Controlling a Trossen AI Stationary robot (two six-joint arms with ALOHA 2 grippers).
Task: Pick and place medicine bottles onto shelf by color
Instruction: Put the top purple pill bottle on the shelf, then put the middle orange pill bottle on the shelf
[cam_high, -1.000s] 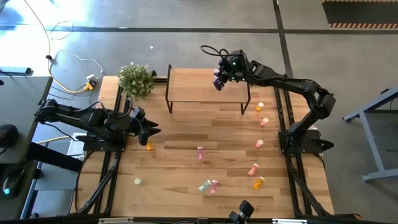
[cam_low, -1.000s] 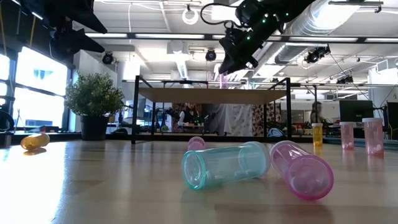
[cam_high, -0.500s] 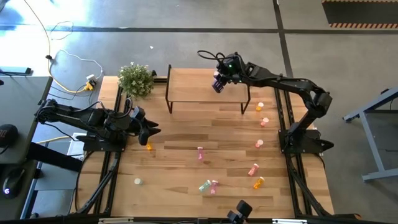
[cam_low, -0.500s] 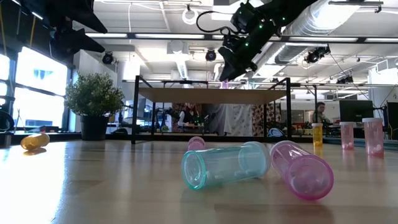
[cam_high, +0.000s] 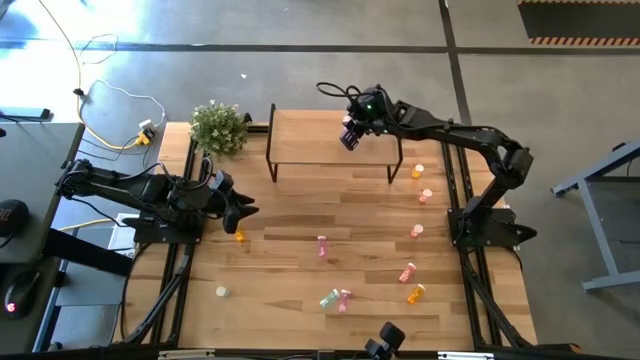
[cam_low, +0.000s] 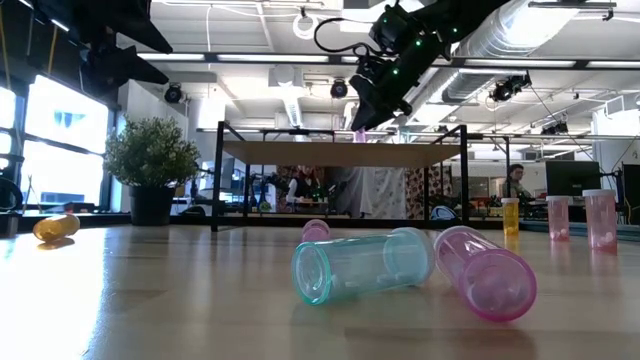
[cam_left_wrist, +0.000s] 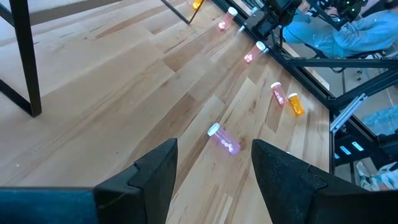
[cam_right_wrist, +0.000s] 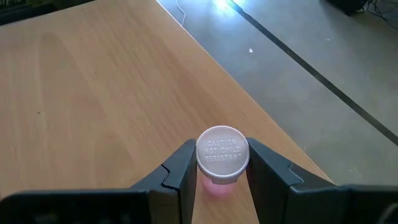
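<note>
Right wrist view | right gripper (cam_right_wrist: 221, 165) clamps pink bottle (cam_right_wrist: 222, 155) above shelf (cam_right_wrist: 93, 93) | left gripper (cam_left_wrist: 211, 165) open

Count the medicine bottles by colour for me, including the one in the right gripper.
Pink bottles: 5, counting the pink bottle held in the right gripper
Orange bottles: 3
Pale red bottle: 1
Green bottle: 1
Small pale bottle, colour unclear: 1
Total: 11
</note>
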